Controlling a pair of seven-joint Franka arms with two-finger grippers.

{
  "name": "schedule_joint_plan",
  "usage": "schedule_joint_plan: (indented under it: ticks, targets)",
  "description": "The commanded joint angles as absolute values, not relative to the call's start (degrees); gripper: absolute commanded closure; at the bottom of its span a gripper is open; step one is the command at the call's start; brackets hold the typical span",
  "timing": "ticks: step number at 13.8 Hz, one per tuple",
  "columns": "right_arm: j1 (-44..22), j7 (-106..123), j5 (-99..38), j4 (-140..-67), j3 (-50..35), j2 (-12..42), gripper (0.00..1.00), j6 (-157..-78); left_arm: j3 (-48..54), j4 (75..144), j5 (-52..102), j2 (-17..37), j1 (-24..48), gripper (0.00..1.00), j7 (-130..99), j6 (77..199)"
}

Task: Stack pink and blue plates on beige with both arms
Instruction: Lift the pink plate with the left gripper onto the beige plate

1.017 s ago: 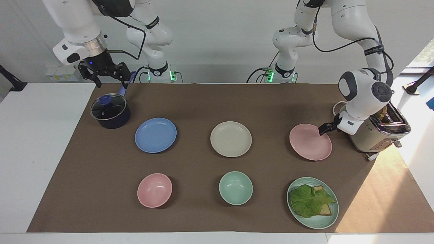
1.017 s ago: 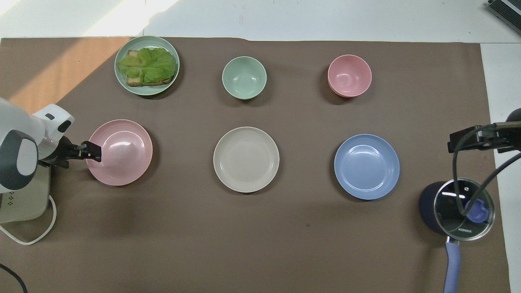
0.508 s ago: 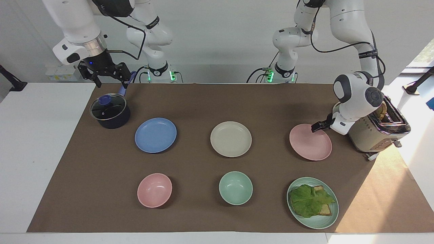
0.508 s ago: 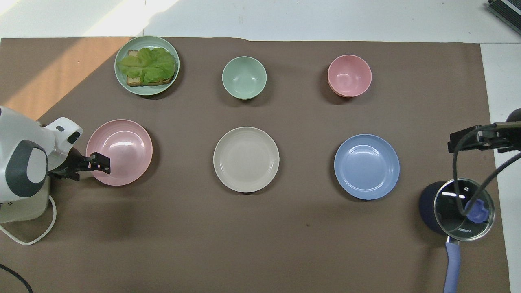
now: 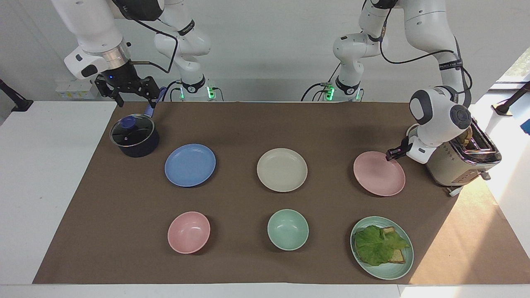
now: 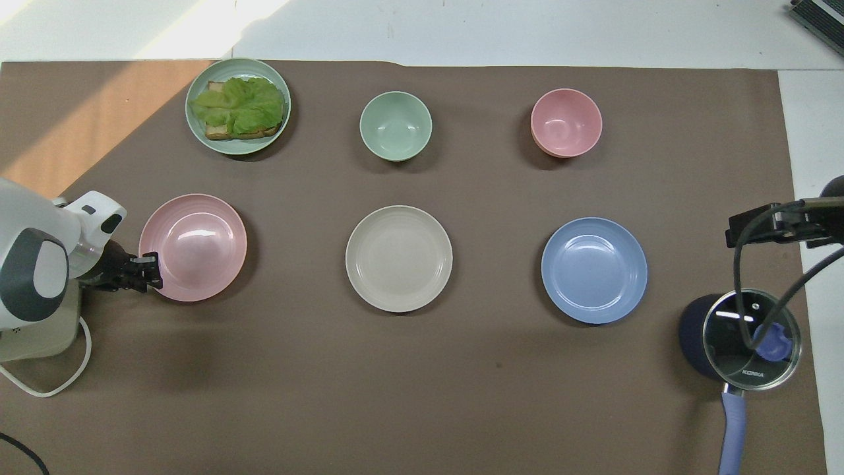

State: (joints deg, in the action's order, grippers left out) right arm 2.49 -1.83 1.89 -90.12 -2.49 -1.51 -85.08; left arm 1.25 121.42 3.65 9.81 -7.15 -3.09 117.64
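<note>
- Left claw [image 6: 150, 271] is down at the rim of the pink plate [image 6: 194, 247]. Taking twelve o'clock as pointing away from the robots in the overhead view, it meets the plate at about the plate's eight o'clock. Whether it has closed on that rim or is only poised at it, I cannot tell. The plate lies flat on the counter [image 6: 461, 369].
- The pink plate sits toward the left arm's end, just beside the toaster [image 6: 39, 330], and runs from the claw toward three o'clock. It is round, so it has no long axis to line up with, and any rim point would serve for a grip.
- The beige plate [image 6: 399, 258] lies mid-counter, at three o'clock from the pink plate and well apart from it. Its top is bare, so I judge the stacking has not begun.
- The coming move turns on this line: the pink plate needs to be carried straight along three o'clock until it is over the beige one. The left arm is clearly the nearer to it.
- The blue plate [image 6: 594, 270] lies at three o'clock from the beige plate, flat and untouched, with the right arm nearer to it.
- The right claw [image 5: 136, 102] waits with its jaws spread wide and nothing in them, up beyond the pot [image 6: 738, 336], on the side away from its handle. The blue plate lies toward nine o'clock from it.
</note>
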Motion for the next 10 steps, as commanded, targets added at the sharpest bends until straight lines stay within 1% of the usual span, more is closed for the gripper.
schedule_joint_plan:
  ticks: [1, 3, 5, 8, 10]
  targets:
    - [3.34, -2.55, 2.02, -91.14, -2.99, -2.29, 0.00, -86.04, 1.49, 123.31, 4.31, 7.91, -7.91, 1.00, -2.81, 116.99]
    - [3.34, -2.55, 2.02, -91.14, -2.99, -2.29, 0.00, -86.04, 1.49, 122.52, 4.31, 8.00, -7.82, 1.00, -2.73, 115.06]
    - [3.34, -2.55, 2.02, -91.14, -2.99, -2.29, 0.00, -86.04, 1.49, 120.33, 4.83, 8.35, -7.39, 1.00, -3.16, 112.43]
    - [3.34, -2.55, 2.02, -91.14, -2.99, -2.29, 0.00, -86.04, 1.58, 114.11, 7.64, 8.44, -7.03, 1.00, -3.51, 104.01]
    - [3.34, -2.55, 2.02, -91.14, -2.99, -2.29, 0.00, -86.04, 1.84, 111.11, 10.27, 8.35, -7.03, 1.00, -4.13, 99.95]
